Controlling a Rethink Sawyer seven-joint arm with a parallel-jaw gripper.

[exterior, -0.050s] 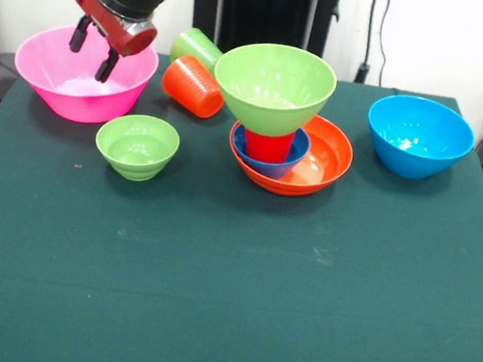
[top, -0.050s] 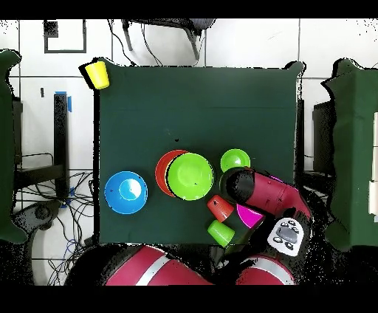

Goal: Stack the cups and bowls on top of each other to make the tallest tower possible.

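We counted 6 bowls and 4 cups around the worktop point(exterior, -0.050s: 224, 305).
The tower point(exterior, -0.050s: 278, 123) held 4 pieces: orange bowl, small blue bowl, red cup, large green bowl. The tool point(exterior, -0.050s: 94, 50), fingers apart and empty, hung over the pink bowl point(exterior, -0.050s: 53, 78); 1 yellow cup point(top, -0.050s: 97, 74) lay off the corner.

There are no words, numbers, brand names or signs to read in either view. The cups and bowls are plain, with nothing printed on them, and the counter point(exterior, -0.050s: 224, 305) has no writing on it. In the overhead view, a grey plate point(top, -0.050s: 287, 235) on the arm has some small dark marks. They are too tiny to tell if they are letters.
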